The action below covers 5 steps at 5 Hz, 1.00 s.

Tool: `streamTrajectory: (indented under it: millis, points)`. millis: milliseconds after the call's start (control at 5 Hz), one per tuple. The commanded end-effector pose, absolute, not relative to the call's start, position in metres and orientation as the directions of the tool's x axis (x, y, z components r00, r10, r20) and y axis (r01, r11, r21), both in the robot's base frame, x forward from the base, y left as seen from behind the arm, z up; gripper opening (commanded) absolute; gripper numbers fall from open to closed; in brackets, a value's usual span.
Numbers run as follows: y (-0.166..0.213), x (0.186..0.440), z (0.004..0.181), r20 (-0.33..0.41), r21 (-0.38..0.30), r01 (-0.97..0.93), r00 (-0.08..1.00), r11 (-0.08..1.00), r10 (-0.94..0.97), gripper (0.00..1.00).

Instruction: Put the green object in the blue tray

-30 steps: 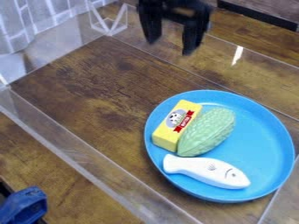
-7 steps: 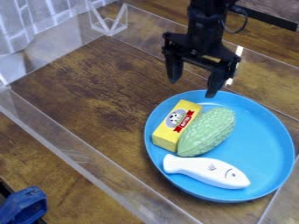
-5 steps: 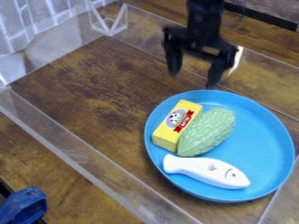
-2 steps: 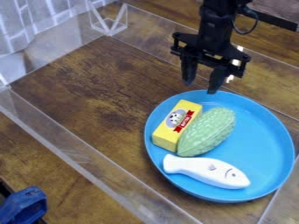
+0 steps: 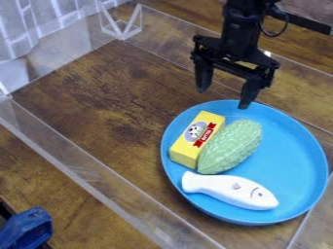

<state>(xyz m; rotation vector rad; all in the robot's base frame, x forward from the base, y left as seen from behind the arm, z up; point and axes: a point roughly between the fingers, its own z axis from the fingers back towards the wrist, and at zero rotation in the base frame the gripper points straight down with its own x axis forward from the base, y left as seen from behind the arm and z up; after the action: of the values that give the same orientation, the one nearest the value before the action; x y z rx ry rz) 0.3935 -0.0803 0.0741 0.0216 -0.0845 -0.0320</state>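
Observation:
The green object (image 5: 231, 146), pale green and bumpy, lies inside the blue tray (image 5: 302, 160), left of its centre. It rests against a yellow block with a red label (image 5: 197, 137). A white fish-shaped toy (image 5: 231, 190) lies in the tray's near part. My gripper (image 5: 227, 89) hangs over the tray's far rim, pointing down. Its two dark fingers stand apart with nothing between them, and it is clear of the green object.
The tray sits on a dark wooden table (image 5: 104, 107) ringed by a low clear plastic wall (image 5: 78, 165). A dark blue cloth-like thing (image 5: 23, 231) lies at the bottom left corner, outside the wall.
The gripper has come down and to the right, to the tray's far rim. Its fingers were wide, stood narrower a moment ago, and are spread again now. Nothing in the tray moved.

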Motion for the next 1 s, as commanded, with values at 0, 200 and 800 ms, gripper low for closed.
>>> streamTrajectory:
  millis: [0,200,800]
  points:
    - [-0.083,0.399,0.101,0.157,0.004,0.030,0.987,1.000,-0.030,1.00]
    - [-0.078,0.397,0.100,0.142,0.006,0.025,0.989,1.000,-0.025,1.00]
    - [-0.040,0.387,0.112,0.144,-0.024,-0.001,0.990,1.000,0.005,1.00]
